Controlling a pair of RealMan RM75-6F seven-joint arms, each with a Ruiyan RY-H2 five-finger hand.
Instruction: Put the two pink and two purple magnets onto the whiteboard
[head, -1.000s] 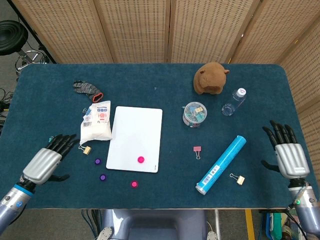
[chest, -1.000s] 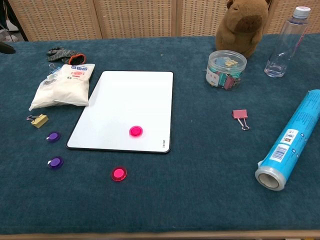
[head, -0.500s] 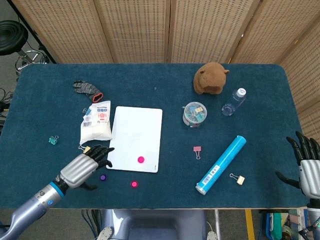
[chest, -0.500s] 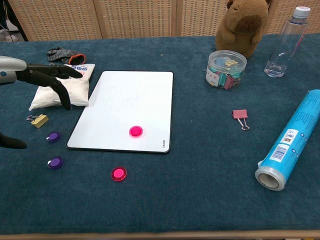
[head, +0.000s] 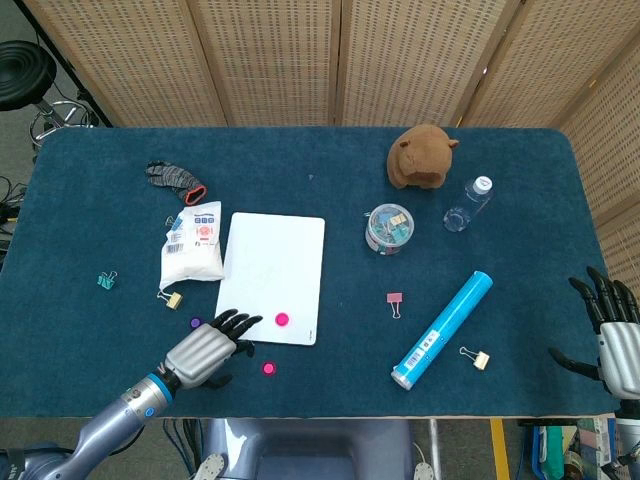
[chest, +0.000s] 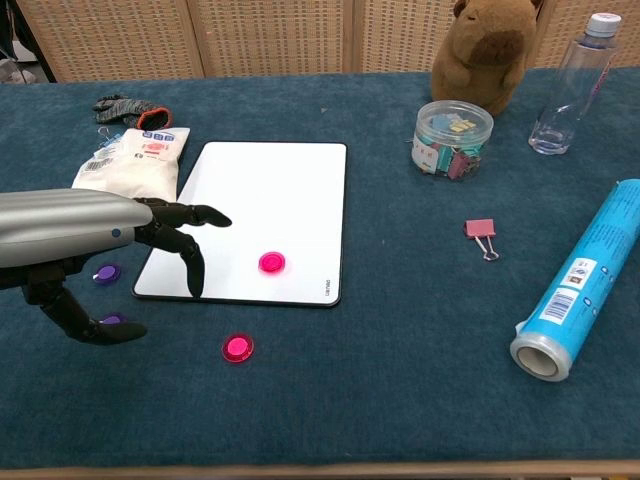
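since the earlier frame my left hand has swung in from the table's left side to the near-left corner of the whiteboard; its fingers are apart and it holds nothing; fingertips reach over the board's near edge. my right hand sits at the far right table edge, released, idle.

findings: one pink magnet is on the board; the other pink lies on the cloth just off the near edge; one purple magnet shows left of the board; the second purple is part hidden beside my thumb.

judgement: the step is picking up a loose magnet; the pink on the cloth is the one to take; i should lower over it, pinch it by the rim between thumb and finger, lift straight, then set it on bare board, well away from the other pink one lest they snap together.
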